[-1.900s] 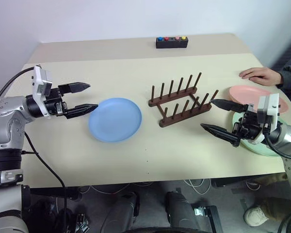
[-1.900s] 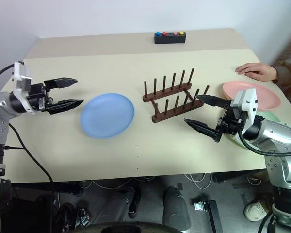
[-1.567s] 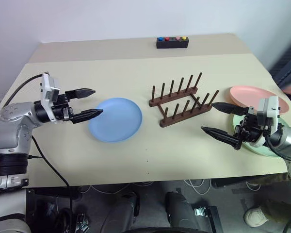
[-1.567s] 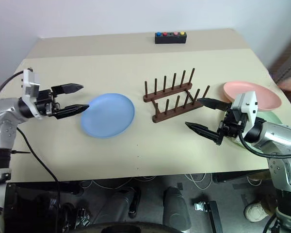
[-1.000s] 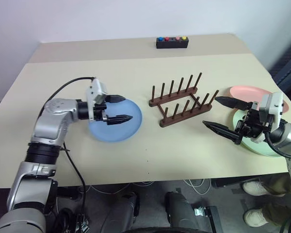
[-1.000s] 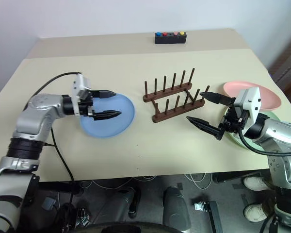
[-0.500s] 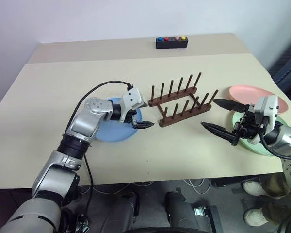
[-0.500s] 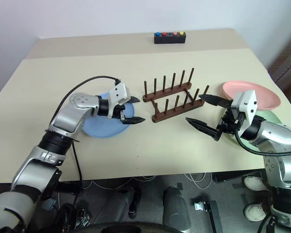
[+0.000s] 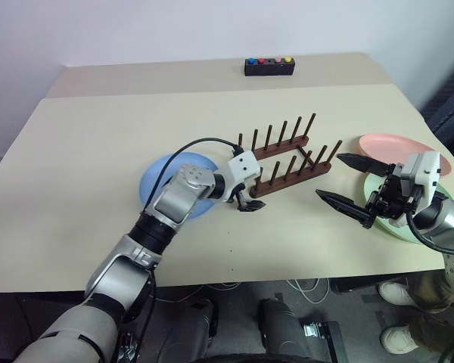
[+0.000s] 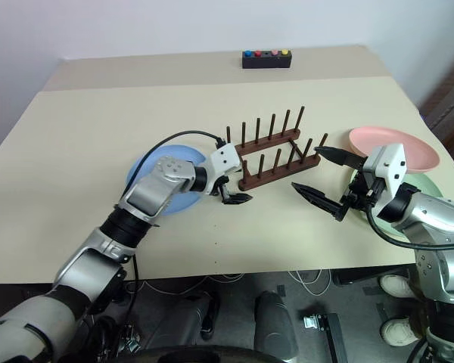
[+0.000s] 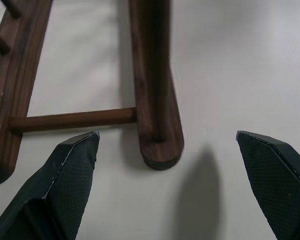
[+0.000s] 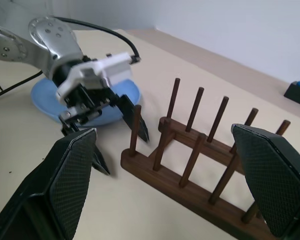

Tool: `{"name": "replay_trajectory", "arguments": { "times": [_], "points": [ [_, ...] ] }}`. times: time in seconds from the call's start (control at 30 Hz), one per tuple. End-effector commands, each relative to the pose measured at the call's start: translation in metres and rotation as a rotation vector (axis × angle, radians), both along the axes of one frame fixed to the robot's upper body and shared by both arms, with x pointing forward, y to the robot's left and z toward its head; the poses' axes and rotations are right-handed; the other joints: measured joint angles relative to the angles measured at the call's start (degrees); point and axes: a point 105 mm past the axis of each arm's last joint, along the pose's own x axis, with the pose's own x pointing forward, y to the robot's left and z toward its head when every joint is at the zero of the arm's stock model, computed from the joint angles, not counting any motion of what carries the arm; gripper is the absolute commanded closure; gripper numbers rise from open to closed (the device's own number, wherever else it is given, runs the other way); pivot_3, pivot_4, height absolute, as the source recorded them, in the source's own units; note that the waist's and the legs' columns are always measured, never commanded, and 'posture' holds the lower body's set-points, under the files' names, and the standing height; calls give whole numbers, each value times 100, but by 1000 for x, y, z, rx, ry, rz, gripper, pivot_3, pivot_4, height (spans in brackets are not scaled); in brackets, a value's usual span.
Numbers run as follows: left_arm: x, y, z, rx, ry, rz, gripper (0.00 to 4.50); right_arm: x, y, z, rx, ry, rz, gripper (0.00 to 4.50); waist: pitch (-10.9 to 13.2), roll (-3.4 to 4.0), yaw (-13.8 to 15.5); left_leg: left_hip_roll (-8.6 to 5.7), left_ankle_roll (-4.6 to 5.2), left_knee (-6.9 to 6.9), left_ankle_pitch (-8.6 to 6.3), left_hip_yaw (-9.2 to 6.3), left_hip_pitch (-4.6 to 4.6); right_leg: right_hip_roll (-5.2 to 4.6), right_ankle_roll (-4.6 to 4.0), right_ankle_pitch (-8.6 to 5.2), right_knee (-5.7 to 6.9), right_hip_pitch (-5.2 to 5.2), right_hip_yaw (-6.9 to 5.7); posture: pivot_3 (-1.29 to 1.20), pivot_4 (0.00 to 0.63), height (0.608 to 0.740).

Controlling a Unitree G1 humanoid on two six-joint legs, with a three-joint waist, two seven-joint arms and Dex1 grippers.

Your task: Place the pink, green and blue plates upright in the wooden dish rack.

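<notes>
We see the wooden dish rack [image 9: 282,157] at the middle of the table [image 9: 98,136]. One plate [image 9: 157,175] lies flat to its left, with the left gripper [image 9: 246,198] just beside the rack's near-left end. Two plates lie to the right, one [image 9: 397,145] farther and another [image 10: 427,184] nearer, which it partly overlaps. The right gripper [image 9: 348,184] sits between the rack and these plates. A small box [image 9: 268,66] stands at the far edge.
</notes>
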Motion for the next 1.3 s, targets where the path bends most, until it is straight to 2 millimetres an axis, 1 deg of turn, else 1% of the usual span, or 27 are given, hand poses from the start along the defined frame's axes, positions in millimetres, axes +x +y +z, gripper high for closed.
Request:
{"name": "replay_trajectory", "arguments": {
  "times": [0.03,0.13,0.3,0.33,0.37,0.4,0.53,0.57,0.77,0.97,1.03,1.17,1.2,1.3],
  "points": [
    [-2,-7,9,-14,-40,13,0,-5,-1,13,-8,-67,-5,71,0,0,2,0,0,0,0,0,0,0,0,0,0,0,0,0,150,740],
    [5,-7,6,-17,-46,77,0,-4,-2,14,-8,-69,-9,71,0,0,-5,0,0,0,0,0,0,0,0,0,1,0,0,0,150,740],
    [1,-5,-6,0,2,107,0,-4,-3,14,-10,-70,-13,71,0,1,-10,0,0,1,0,0,1,1,1,0,1,0,0,0,150,740],
    [0,-5,-9,1,18,110,518,-4,-4,14,-11,-70,-14,0,0,0,-9,0,0,1,0,0,1,1,1,0,1,0,0,0,150,740],
    [-1,-4,-11,-1,36,120,843,-4,-4,14,-12,-69,-15,0,0,0,-6,0,0,1,0,0,1,1,1,0,1,0,0,0,150,740],
    [-3,-4,-13,-3,53,126,1295,-5,-4,14,-13,-69,-15,0,0,0,-1,0,0,2,0,0,0,1,1,0,1,0,0,0,150,740],
    [-7,-4,-19,-9,115,141,3349,-4,-5,14,-13,-71,-16,0,-1,0,3,0,2,3,-1,0,1,0,2,0,0,4,-1,0,150,740],
    [-7,-3,-20,-10,121,142,3756,-4,-5,14,-13,-71,-16,0,-1,1,3,0,2,3,-1,0,1,0,2,0,0,4,-1,0,150,740],
    [-5,-5,-15,-31,112,145,3799,-4,-5,15,-14,-74,-20,0,-2,1,7,0,2,6,-1,0,2,0,2,0,0,5,-1,0,150,740],
    [-13,-11,-1,-31,39,-2,3799,-5,-11,19,8,-89,-37,0,-2,1,15,0,2,6,-2,0,1,0,2,0,0,5,-1,0,150,740],
    [-11,-5,4,-25,3,-49,3799,-10,-12,20,5,-76,-21,0,-2,1,22,-1,2,6,-1,0,1,0,2,0,0,5,-1,0,150,740],
    [-4,8,6,13,-32,-112,3799,-19,-14,15,-1,-33,3,0,-2,1,72,-1,2,6,-2,0,1,0,2,0,0,5,-1,0,150,740],
    [-4,9,8,16,-53,-143,3799,-20,-14,14,0,-26,5,0,-2,1,73,-1,3,7,-2,1,1,0,2,0,0,5,-1,0,150,740],
    [-5,12,7,25,-37,-193,3799,-21,-14,13,2,-21,6,0,-1,1,85,-1,5,10,-3,3,0,-1,2,0,-2,5,0,0,150,740]
  ]
}}
